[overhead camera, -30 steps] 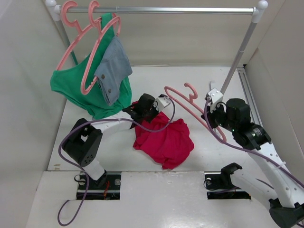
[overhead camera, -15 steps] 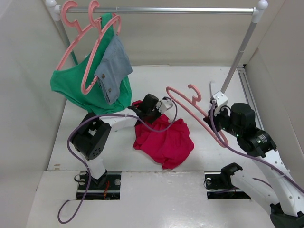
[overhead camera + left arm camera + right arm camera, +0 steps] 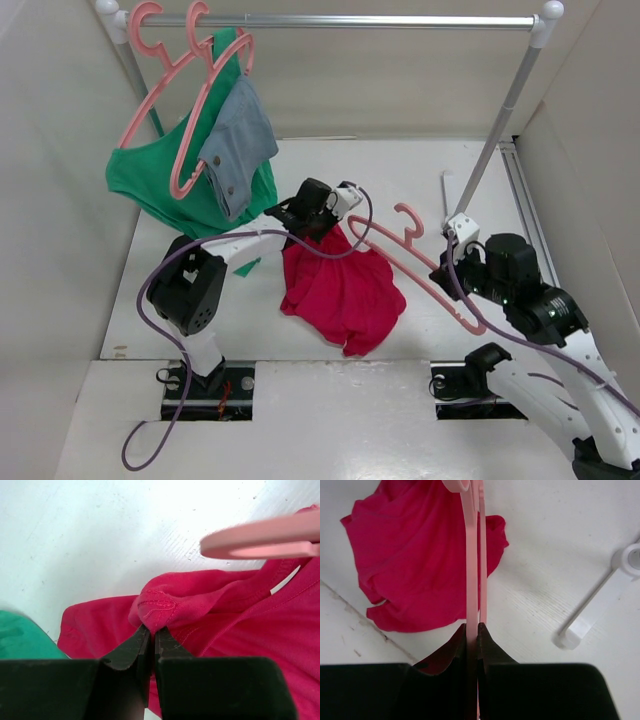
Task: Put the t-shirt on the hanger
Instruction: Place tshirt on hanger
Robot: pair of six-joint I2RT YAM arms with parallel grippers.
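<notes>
White table (image 3: 400,170); crimson t-shirt (image 3: 345,295) heaped mid-table between the arms, its upper edge raised. Pink hanger (image 3: 260,542) held in the air, near tip just over the shirt's neckline. Right gripper (image 3: 472,627) clamped narrow on the hanger's bar. Left gripper (image 3: 150,630) pinched fully closed on a small stitched fold by the collar. Judgement: hold that fold high and taut so the neck opening gapes, then steer the hanger tip inside the opening, not across the cloth. Go slowly, since the thin pinch could slip.
</notes>
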